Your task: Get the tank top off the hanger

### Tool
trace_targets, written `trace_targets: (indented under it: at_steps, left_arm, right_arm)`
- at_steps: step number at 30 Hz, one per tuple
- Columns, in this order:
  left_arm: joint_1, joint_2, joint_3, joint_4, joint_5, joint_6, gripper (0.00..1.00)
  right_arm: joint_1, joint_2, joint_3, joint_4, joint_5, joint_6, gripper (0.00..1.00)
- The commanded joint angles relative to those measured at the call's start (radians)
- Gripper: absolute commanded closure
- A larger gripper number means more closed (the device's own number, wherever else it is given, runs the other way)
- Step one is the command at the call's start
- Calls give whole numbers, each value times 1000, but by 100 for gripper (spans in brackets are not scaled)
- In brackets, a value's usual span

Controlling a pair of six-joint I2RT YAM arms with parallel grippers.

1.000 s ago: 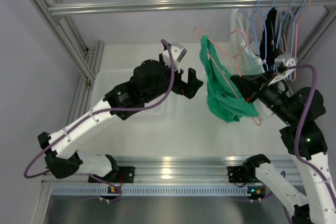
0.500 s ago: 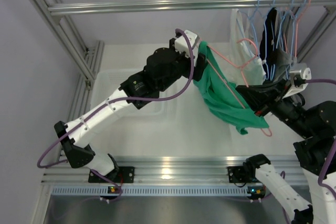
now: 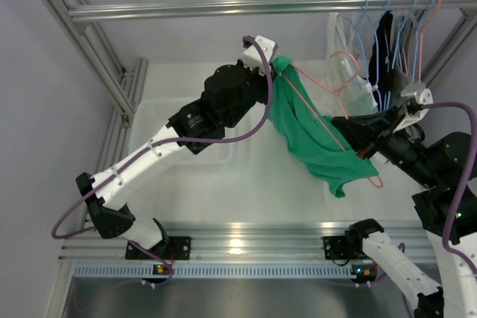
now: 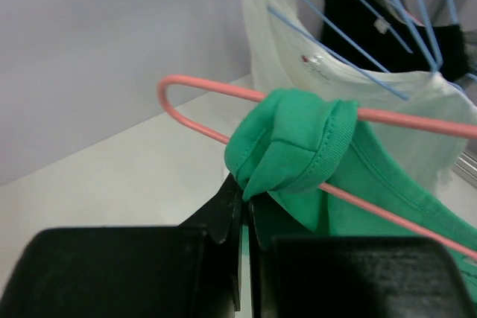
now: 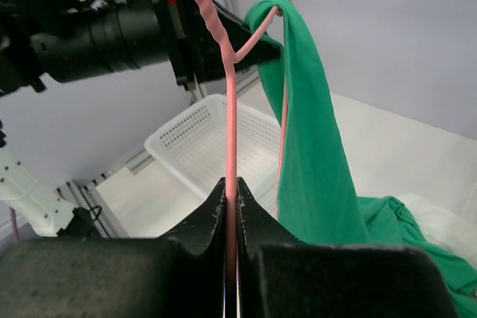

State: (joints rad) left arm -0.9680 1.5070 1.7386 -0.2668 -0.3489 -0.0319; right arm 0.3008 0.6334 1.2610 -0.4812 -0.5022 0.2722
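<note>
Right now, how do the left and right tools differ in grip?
The left tool pinches the green tank top's bunched strap; the right tool clamps the pink hanger's wire. From above, the left tool is at the top's upper left, the right tool at its right. Both are shut.

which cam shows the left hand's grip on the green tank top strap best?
Left wrist: left hand shut on the bunched tank top strap at the pink hanger, close up. Top external shows it small, partly behind the wrist. Right wrist sees it distant.
</note>
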Motion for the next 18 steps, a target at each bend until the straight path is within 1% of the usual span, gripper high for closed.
trace_targets:
  at_steps: [1, 4, 7, 10, 14, 15, 17, 18]
  left_arm:
    - [0, -42, 62, 66, -264, -16, 100]
    - [15, -28, 104, 64, -434, -31, 100]
    - [50, -27, 133, 61, -472, -57, 100]
    - [92, -2, 180, 60, -486, -83, 100]
    - [117, 56, 291, 14, -454, -97, 100]
    - [117, 62, 302, 5, -414, -97, 100]
    - [120, 67, 300, 1, -385, -125, 100]
    - [123, 67, 299, -6, -330, -137, 100]
  right_arm:
    - [8, 17, -18, -7, -4, -53, 100]
    - [6, 11, -18, -22, -67, -97, 100]
    - [6, 0, -9, -63, -71, -139, 100]
    - [6, -21, -15, -77, -110, -169, 100]
    - [6, -54, -15, -88, -130, -212, 100]
    - [6, -67, -15, -83, -116, -208, 100]
    - [6, -81, -12, -83, -96, -218, 100]
    - [6, -90, -14, -80, -88, -225, 100]
